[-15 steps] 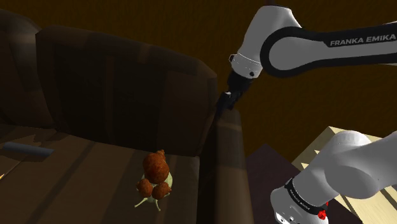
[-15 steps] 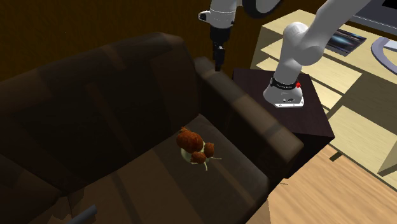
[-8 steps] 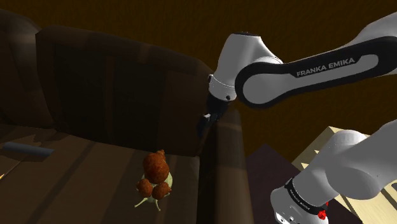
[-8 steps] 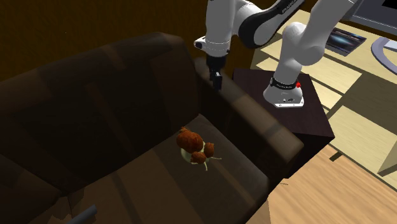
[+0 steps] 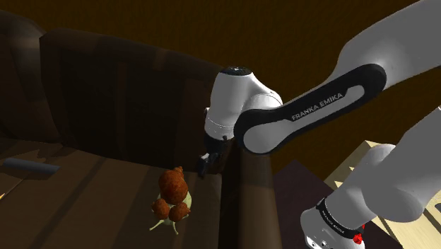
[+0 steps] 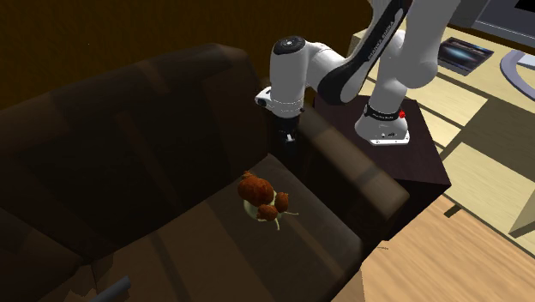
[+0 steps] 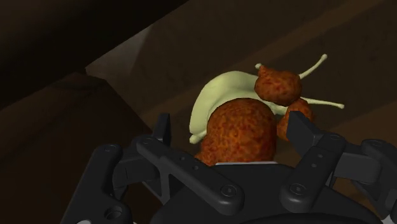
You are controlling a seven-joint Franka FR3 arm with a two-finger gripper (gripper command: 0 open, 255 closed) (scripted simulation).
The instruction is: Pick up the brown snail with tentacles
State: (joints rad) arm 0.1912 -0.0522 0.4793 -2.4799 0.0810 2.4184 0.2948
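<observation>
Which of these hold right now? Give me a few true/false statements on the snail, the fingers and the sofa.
1. The snail lies on the sofa seat. True.
2. The fingers are shut on the snail. False: in the wrist view they stand apart and do not touch it.
3. The snail has a reddish-brown shell and a pale yellow-green body. True.
4. The gripper hangs over the stand. False: it is away from the stand, over the seat beside the armrest, close to the snail.
</observation>
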